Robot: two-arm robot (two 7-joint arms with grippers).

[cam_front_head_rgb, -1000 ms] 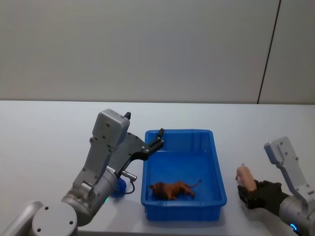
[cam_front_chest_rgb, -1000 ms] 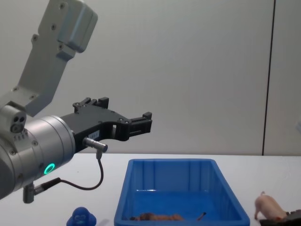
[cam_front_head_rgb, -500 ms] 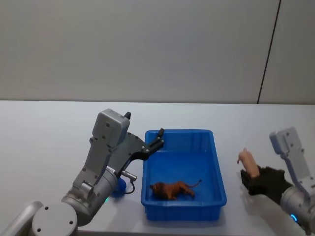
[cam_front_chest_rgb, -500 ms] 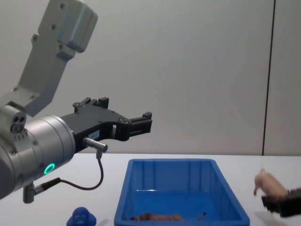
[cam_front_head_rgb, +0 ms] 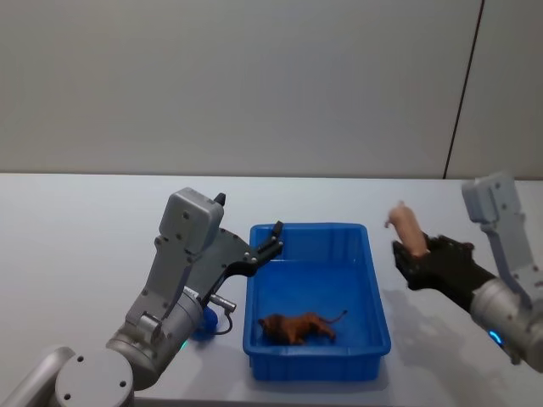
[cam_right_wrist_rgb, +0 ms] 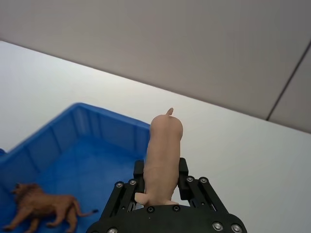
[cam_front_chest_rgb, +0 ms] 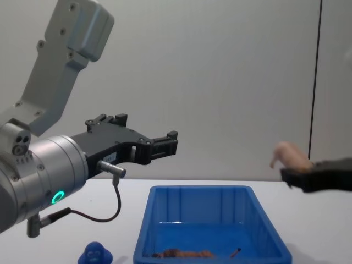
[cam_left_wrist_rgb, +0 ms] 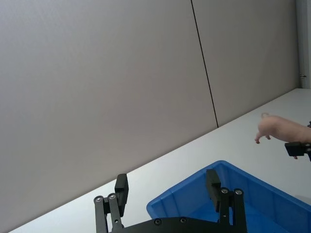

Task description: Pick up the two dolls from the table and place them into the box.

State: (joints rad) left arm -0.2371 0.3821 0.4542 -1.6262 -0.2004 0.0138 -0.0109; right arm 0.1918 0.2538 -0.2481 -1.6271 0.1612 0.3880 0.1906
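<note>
My right gripper [cam_front_head_rgb: 415, 252] is shut on the pink pig doll [cam_front_head_rgb: 406, 225] and holds it in the air just right of the blue box [cam_front_head_rgb: 374, 298]. From the wrist, the pig [cam_right_wrist_rgb: 164, 150] stands up between the fingers, with the box [cam_right_wrist_rgb: 92, 121] beyond. A brown lion doll [cam_front_head_rgb: 297, 326] lies inside the box near its front wall. My left gripper [cam_front_head_rgb: 277, 238] hangs open and empty over the box's far left corner. A blue rounded figure [cam_front_head_rgb: 202, 324] sits on the table left of the box, partly hidden by the left arm.
The box stands on a pale grey table [cam_front_head_rgb: 85, 229] with a plain wall behind. A cable [cam_front_chest_rgb: 113, 206] loops down from the left wrist. Bare tabletop lies to the right of the box and behind it.
My right gripper has lifted the pig off the table and carried it up and left toward the box. The left arm, the lion and the blue figure have stayed put.
</note>
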